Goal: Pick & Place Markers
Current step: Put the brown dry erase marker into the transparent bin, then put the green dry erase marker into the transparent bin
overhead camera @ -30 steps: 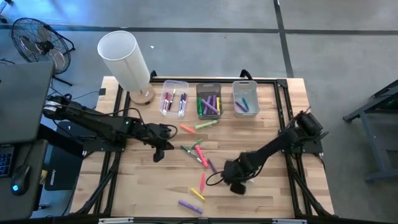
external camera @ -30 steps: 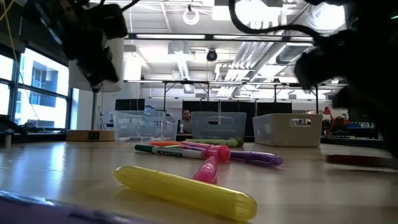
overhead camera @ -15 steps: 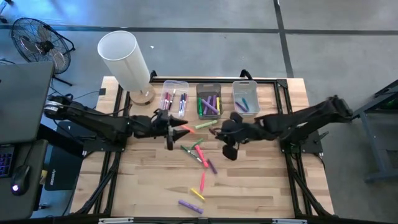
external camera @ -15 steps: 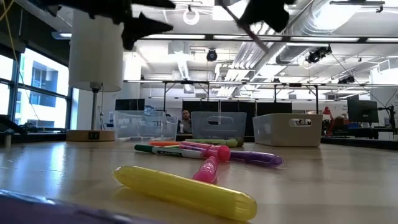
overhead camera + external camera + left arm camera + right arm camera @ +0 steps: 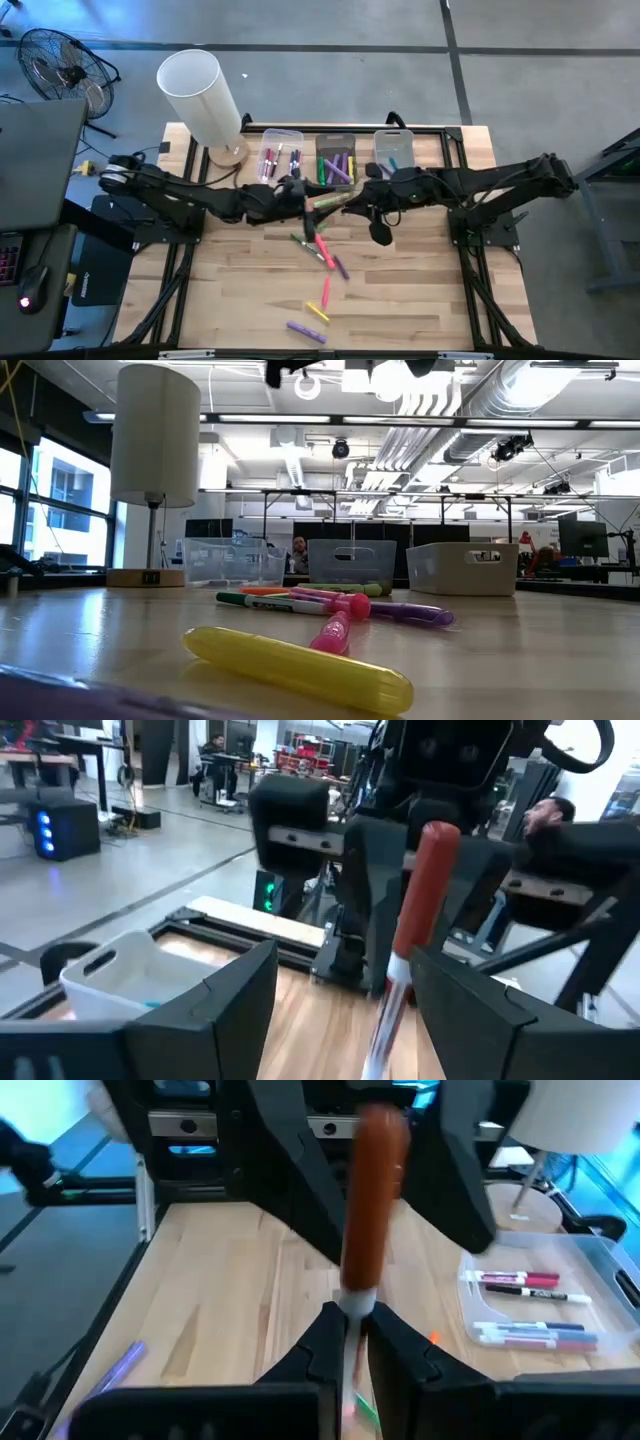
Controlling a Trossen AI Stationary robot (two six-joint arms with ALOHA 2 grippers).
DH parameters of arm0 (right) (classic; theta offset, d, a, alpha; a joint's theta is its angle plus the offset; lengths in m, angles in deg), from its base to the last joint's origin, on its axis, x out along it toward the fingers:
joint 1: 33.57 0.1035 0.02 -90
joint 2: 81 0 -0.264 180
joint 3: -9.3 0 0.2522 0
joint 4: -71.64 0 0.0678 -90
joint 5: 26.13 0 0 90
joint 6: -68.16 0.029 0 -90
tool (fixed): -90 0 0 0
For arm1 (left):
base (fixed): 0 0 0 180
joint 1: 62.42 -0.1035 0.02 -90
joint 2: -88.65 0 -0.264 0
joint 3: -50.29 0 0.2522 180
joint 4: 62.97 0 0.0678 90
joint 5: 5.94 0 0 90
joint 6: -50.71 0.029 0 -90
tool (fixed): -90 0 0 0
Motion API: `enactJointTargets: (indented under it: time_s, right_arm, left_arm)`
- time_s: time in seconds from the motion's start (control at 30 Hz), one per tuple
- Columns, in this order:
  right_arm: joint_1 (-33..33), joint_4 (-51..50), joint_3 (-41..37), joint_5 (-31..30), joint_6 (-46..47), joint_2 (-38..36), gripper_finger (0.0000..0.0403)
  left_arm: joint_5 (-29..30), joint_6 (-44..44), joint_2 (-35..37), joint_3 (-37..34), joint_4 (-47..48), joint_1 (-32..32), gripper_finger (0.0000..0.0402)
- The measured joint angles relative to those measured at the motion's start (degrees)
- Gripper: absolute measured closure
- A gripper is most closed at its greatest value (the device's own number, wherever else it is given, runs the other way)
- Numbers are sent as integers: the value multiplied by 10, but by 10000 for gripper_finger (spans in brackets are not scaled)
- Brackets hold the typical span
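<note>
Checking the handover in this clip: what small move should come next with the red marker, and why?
Probably the left pincer should close on the red marker, to take it from the right pincer. The right one is shut on the marker's white barrel, while the left one stands open around it without gripping, so the marker looks ready for the left one to take.

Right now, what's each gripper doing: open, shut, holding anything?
Left gripper: open, fingers either side of the red-capped marker, not gripping.
Right gripper: shut on that marker's white barrel.

Three clear bins [image 5: 338, 160] stand beside one white lamp [image 5: 200, 95]. Roughly ten loose markers [image 5: 322, 250] lie below the bins.
</note>
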Motion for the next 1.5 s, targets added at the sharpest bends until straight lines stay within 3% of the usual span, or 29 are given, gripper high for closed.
enactJointTargets:
  time_s: [0.27, 0.87, 1.03, 1.2, 1.3, 1.5]
  right_arm:
    - [0, -16, 0, 17, -29, -4, 391]
    - [0, -31, 0, 55, -52, -10, 402]
    - [1, -94, 2, 42, -50, -20, 402]
    - [-7, -230, 2, 35, -50, -21, 402]
    - [-18, -269, -25, 36, -45, -22, 403]
    - [-34, -222, -152, 49, 24, -27, 403]
  left_arm:
    - [-1, -5, -50, 71, 42, 0, 175]
    - [-27, -86, -50, 76, 104, 0, 175]
    - [-16, -106, -50, 74, 161, 0, 175]
    - [1, -141, -44, 73, 235, 0, 175]
    - [-14, -144, -45, 73, 288, 0, 175]
    - [-39, -132, -45, 75, 405, -1, 175]
